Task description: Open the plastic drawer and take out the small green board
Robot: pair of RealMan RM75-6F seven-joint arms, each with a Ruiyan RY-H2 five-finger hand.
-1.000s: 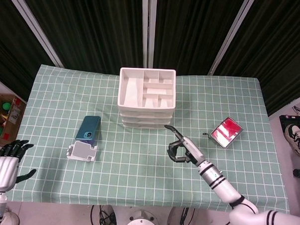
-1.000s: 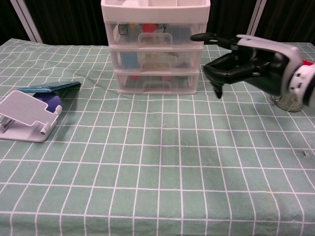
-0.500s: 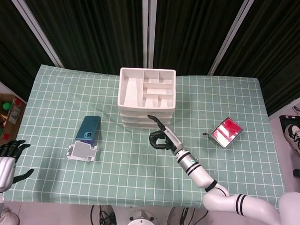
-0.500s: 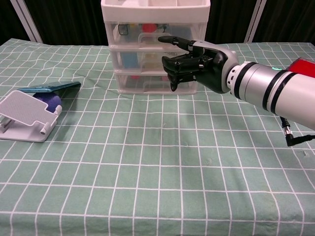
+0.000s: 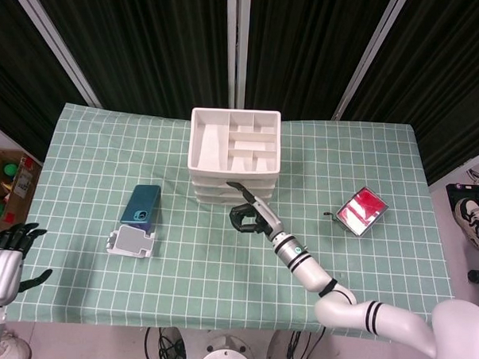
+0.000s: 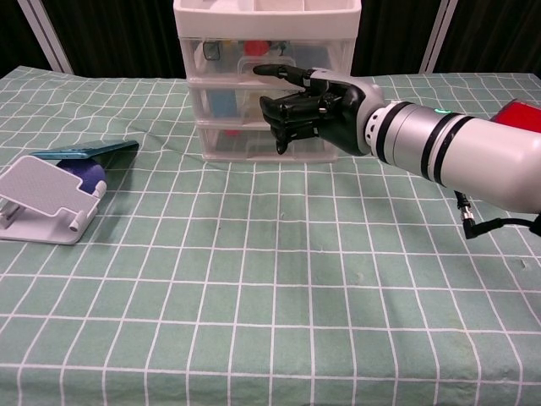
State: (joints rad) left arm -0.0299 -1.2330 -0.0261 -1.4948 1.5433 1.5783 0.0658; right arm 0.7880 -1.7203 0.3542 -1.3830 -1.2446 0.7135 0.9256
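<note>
Black right robot hand (image 6: 306,108) clenched, one finger extended, before plastic drawer (image 6: 267,80) front.

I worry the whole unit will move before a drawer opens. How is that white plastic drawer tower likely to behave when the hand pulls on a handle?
The drawer tower looks like thin, light plastic standing loose on the tablecloth, so it may slide forward. It is tall for its base, so a high pull by the right hand could tip it.
</note>
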